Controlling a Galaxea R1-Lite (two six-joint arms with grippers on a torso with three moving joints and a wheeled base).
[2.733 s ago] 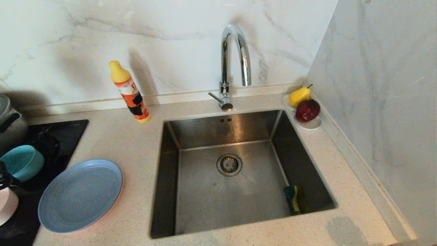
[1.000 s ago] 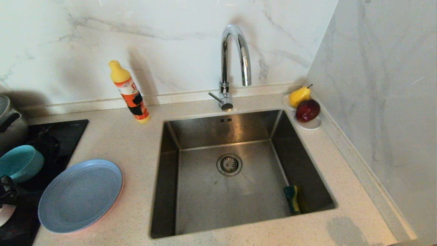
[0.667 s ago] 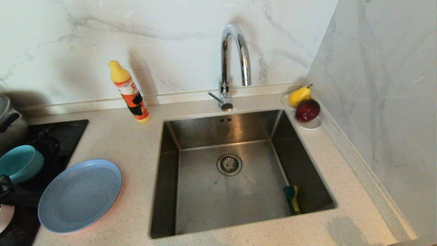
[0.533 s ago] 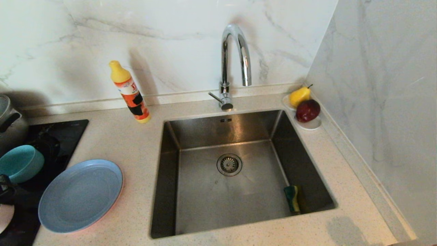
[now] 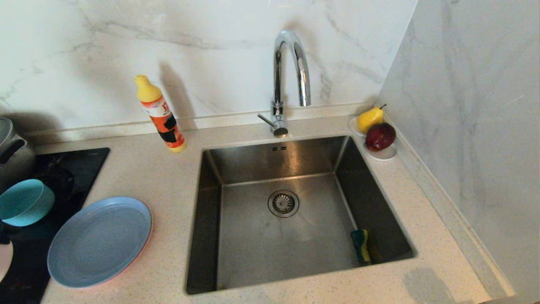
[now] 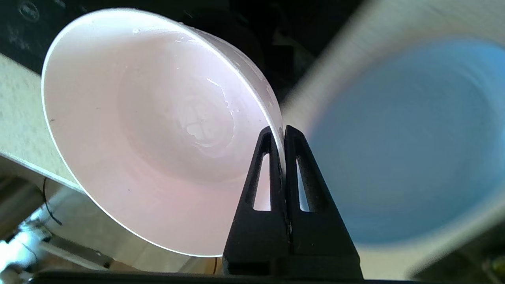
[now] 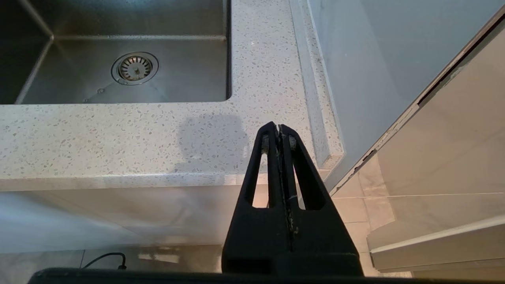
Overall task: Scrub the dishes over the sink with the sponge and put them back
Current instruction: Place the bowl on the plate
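My left gripper [image 6: 281, 132] is shut on the rim of the pale pink-white bowl [image 6: 158, 130], which is tilted with its inside toward the wrist camera. In the head view only a sliver of that bowl [image 5: 4, 261] shows at the far left edge. Beside it the teal bowl [image 5: 25, 202] lies on the black hob. The grey-blue plate [image 5: 99, 240] sits on the counter left of the sink [image 5: 278, 160]. The sponge [image 5: 362, 246] stands on edge in the sink's front right corner. My right gripper [image 7: 279, 128] is shut and empty, off the counter's front right corner.
A tilted orange-and-yellow bottle [image 5: 161, 115] stands behind the plate. The tap [image 5: 289, 80] arches over the sink's back edge, above the drain [image 5: 283, 203]. A white dish with a pear and an apple [image 5: 379, 136] sits at the back right. A steel pot [image 5: 10, 147] is at the far left.
My left gripper and the pale bowl have slid toward the left edge of the head view, so less of both shows. The plate, teal bowl, sponge and right arm have not moved.
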